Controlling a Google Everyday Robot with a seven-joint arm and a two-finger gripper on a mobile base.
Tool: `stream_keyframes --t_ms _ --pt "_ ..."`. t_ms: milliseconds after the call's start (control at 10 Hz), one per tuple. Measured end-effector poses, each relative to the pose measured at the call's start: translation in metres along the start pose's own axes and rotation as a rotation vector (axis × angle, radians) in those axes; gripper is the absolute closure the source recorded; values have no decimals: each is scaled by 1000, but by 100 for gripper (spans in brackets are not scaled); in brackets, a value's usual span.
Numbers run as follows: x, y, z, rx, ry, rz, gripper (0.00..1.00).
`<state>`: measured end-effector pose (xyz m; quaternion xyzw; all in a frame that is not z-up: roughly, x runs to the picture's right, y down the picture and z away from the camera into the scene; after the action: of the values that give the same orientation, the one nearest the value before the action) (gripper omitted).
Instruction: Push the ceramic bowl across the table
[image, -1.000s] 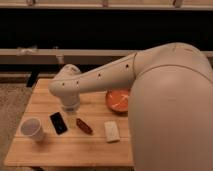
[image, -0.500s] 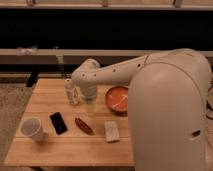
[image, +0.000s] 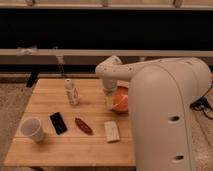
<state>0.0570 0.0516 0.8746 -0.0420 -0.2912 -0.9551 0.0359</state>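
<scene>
The orange-red ceramic bowl (image: 122, 100) sits near the right edge of the light wooden table (image: 50, 150), partly hidden behind the big white arm. My gripper (image: 109, 100) hangs down from the arm's wrist and stands at the bowl's left rim, close to or touching it. The bowl's right side is out of sight behind the arm's body.
A small clear bottle with a white cap (image: 71, 93) stands left of the gripper. A white paper cup (image: 31, 129), a black phone (image: 58, 122), a dark red oblong thing (image: 83, 125) and a white packet (image: 112, 131) lie along the front half. A dark wall with rails runs behind.
The arm has swung right across the table, from over the bottle area to the bowl's left rim. The bottle now shows in full. The bowl is more covered by the arm.
</scene>
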Motion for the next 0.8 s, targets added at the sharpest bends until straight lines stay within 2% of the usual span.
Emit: stream_keyframes --t_ms 200,400,600,800 --pt "-31 16 18 -15 -32 38 20" --pt "-50 26 36 -42 -50 71 20" --pt "-58 25 52 -69 -53 95 20" --pt "-48 18 58 -87 -31 96 20"
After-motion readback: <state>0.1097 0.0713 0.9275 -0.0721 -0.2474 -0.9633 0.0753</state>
